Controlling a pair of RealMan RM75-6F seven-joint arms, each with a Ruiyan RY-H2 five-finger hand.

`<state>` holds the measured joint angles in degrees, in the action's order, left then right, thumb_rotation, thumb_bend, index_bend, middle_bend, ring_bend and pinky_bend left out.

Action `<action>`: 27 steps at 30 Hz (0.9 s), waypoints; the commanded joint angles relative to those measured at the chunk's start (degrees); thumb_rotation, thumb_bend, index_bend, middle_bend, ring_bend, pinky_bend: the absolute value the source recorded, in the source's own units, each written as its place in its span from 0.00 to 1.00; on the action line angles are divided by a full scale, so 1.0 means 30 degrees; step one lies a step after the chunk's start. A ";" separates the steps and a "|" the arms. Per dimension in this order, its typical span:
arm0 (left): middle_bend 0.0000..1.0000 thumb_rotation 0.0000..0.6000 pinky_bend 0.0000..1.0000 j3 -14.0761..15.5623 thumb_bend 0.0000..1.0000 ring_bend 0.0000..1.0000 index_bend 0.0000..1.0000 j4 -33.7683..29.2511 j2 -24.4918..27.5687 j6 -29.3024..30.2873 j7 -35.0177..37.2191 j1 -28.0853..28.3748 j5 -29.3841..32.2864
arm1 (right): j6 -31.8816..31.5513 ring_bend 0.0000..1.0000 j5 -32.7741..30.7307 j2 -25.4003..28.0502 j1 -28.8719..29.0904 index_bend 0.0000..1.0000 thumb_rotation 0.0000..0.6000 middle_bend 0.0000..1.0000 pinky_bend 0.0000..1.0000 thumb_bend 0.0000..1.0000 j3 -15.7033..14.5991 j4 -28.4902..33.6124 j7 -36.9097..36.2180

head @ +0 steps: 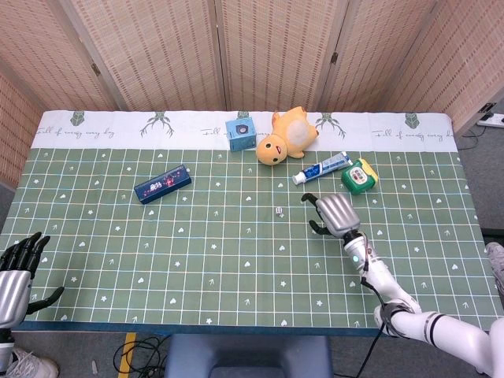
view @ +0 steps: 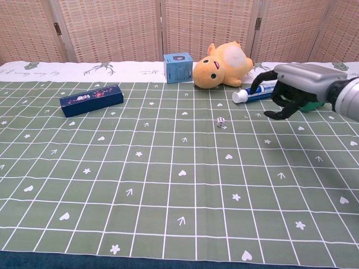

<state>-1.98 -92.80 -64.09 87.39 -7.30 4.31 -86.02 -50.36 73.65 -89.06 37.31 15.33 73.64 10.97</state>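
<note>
Right hand (head: 336,213): hovers over the green mat (head: 236,260), fingers spread and curled downward, holding nothing. It is just in front of the toothpaste (head: 321,168), apart from it in the head view; in the chest view the hand (view: 294,89) overlaps the tube's crimped end, and contact cannot be told.

Toothpaste: blue-and-white tube, lying flat, white cap toward the robot's left, the landmark for what follows.

Green box (head: 358,175): just to the right of the toothpaste, yellow strip on its top; partly hidden behind the hand in the chest view.

Plush toy (head: 285,136): orange, lying on its side just behind and to the left of the toothpaste, at the border of the white strip.

Blue cube (head: 240,132): left of the plush, well to the left of the toothpaste.

Die (head: 278,209): small, white, in front and to the left of the toothpaste, left of the right hand, apart from it.

Dark box (head: 162,183): long, navy, lying flat, far to the left of the toothpaste.

Left hand (head: 16,272): at the near left corner of the mat, farthest from the toothpaste, fingers apart, holding nothing.
</note>
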 commanded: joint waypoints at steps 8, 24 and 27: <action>0.07 1.00 0.15 0.0046 0.20 0.10 0.09 0.0117 0.0085 0.0140 0.0172 -0.0209 0.0037 | 0.2438 0.97 -0.2196 -0.2496 0.2954 0.36 1.00 0.91 1.00 0.21 0.0611 -0.2905 0.1539; 0.07 1.00 0.15 0.0073 0.19 0.10 0.09 0.0410 0.0291 0.0499 0.0625 -0.0677 0.0208 | 0.4045 0.98 -0.4585 -0.4765 0.5093 0.42 1.00 0.91 1.00 0.28 0.0628 -0.6403 0.2319; 0.07 1.00 0.15 0.0064 0.19 0.10 0.09 0.0448 0.0301 0.0483 0.0648 -0.0689 0.0199 | 0.4147 0.98 -0.4712 -0.4934 0.5276 0.43 1.00 0.91 1.00 0.28 0.0589 -0.6735 0.2216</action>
<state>-1.79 -91.45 -63.19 88.84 -5.36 2.24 -85.44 -38.01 59.62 -103.66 52.92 17.17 53.72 17.73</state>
